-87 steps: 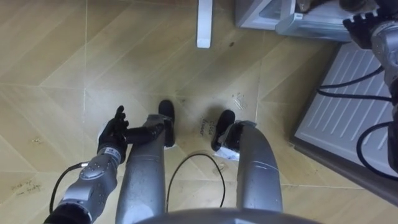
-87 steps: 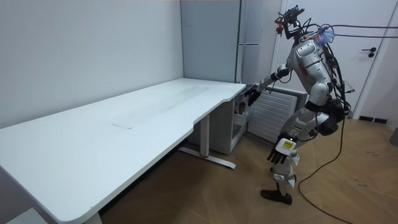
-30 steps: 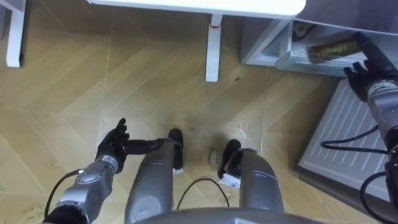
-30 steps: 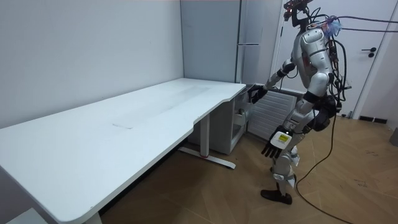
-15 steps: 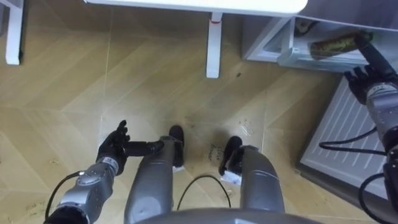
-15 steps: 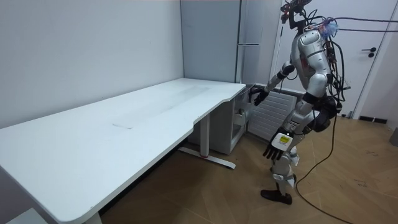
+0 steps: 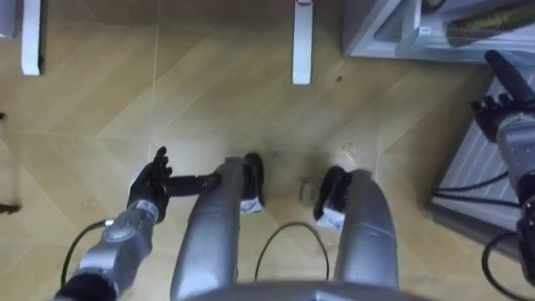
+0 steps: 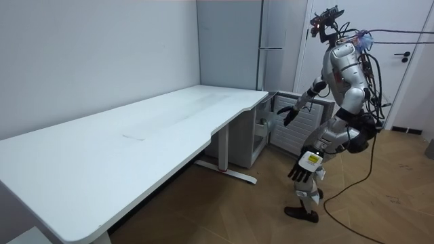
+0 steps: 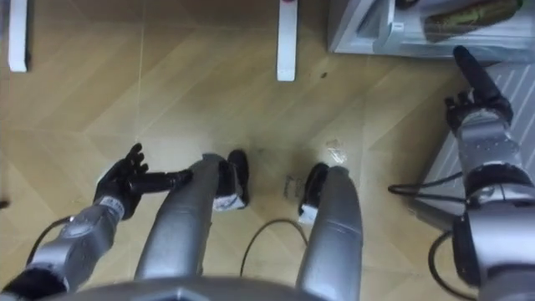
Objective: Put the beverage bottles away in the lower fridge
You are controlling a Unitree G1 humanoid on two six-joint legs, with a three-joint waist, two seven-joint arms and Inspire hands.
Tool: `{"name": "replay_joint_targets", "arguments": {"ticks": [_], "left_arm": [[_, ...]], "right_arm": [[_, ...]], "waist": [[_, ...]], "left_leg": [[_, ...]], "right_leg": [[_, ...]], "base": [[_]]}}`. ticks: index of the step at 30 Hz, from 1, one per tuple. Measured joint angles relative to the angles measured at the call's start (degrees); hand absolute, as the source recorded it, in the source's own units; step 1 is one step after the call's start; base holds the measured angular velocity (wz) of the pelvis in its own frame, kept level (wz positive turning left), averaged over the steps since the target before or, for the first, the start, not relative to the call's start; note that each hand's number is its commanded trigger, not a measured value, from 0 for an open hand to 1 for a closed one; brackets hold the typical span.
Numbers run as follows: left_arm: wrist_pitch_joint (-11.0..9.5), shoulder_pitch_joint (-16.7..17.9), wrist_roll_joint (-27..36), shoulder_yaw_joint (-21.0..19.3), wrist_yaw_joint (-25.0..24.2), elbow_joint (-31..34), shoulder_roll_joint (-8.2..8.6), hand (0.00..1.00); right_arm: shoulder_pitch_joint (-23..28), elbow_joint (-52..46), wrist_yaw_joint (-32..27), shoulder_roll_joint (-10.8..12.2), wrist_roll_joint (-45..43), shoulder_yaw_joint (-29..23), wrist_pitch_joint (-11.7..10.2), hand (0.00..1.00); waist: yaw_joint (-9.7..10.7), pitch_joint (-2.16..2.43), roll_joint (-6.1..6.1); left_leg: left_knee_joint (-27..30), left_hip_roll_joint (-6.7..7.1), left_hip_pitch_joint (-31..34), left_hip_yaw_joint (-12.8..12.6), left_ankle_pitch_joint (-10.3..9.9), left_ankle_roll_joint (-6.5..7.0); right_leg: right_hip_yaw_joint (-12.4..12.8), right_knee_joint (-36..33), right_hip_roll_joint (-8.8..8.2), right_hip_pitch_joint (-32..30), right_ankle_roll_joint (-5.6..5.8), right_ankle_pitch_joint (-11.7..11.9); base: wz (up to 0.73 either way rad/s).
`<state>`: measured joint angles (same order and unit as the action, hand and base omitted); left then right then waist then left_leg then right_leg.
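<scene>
The wooden floor (image 7: pixel 167 92) bears a white desk leg (image 7: pixel 301 42) and the open fridge (image 7: pixel 368 29).

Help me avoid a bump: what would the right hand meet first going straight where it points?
The right hand would probably meet the drink bottle in the open lower fridge; depth unclear.

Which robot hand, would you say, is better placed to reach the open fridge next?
Probably right: the right robot hand reaches out beside the open fridge, while the left robot hand hangs open by its leg.
</scene>
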<state>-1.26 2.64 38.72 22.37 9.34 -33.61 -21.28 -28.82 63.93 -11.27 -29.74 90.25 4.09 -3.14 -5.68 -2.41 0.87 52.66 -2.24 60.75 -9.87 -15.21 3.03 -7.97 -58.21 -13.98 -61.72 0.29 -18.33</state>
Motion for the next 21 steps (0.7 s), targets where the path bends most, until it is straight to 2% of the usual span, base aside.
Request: {"name": "replay_joint_targets", "arguments": {"ticks": [3,7,10,13,17,21], "left_arm": [[0.0,0.2,1.0,0.0,0.1,0.8,-0.65,0.00],[-0.6,0.2,0.5,-0.3,0.0,1.7,-1.34,0.00],[-0.9,0.8,0.2,-0.4,0.3,1.7,-2.52,0.00],[-0.9,2.1,-0.7,-1.2,0.5,2.5,-2.52,0.00],[-1.7,4.4,-0.7,-1.7,0.4,5.2,-2.52,0.00],[-2.1,8.3,-0.9,-3.0,0.4,9.5,-2.51,0.00]], "right_arm": [[-1.8,0.1,-0.6,-0.6,-0.7,0.0,-0.1,0.00],[-5.2,0.1,-0.5,-1.5,-1.1,0.0,-0.9,0.00],[-7.3,0.0,-0.5,-2.3,-3.8,-0.5,-1.2,0.00],[-9.1,-1.8,-0.6,-2.8,-7.7,-0.9,-2.3,0.00],[-10.6,-3.0,-2.6,-3.2,-8.0,-0.9,-2.4,0.00],[-10.6,-5.2,-5.5,-3.5,-8.5,-1.5,-2.4,0.00]], "waist": [[-0.2,-0.05,-1.66],[-0.8,0.03,-3.26],[-0.8,0.01,-3.49],[-0.8,-0.01,-3.91],[-0.6,0.05,-4.06],[-0.8,0.13,-4.53]], "left_leg": [[1.2,0.00,2.5,0.0,0.0,-0.06],[0.8,0.14,4.5,-0.6,0.6,-0.62],[0.6,0.14,6.0,-0.8,0.8,-0.83],[0.5,-0.08,6.8,-0.7,0.9,-0.85],[0.0,0.02,6.8,-0.9,0.7,-1.03],[-0.2,0.08,6.6,-1.6,0.5,-0.89]], "right_leg": [[0.1,-1.8,-0.39,-2.7,-0.44,-0.5],[0.4,-2.9,-0.88,-5.6,-1.13,-0.9],[0.5,-3.6,-1.04,-7.6,-2.04,-1.3],[0.4,-3.7,-0.85,-8.5,-2.68,-1.4],[0.3,-3.5,-1.06,-8.7,-2.62,-1.7],[-0.1,-3.5,-1.92,-8.9,-2.57,-1.9]], "base": [[0.09],[0.09],[0.10],[0.04],[0.01],[0.00]]}}
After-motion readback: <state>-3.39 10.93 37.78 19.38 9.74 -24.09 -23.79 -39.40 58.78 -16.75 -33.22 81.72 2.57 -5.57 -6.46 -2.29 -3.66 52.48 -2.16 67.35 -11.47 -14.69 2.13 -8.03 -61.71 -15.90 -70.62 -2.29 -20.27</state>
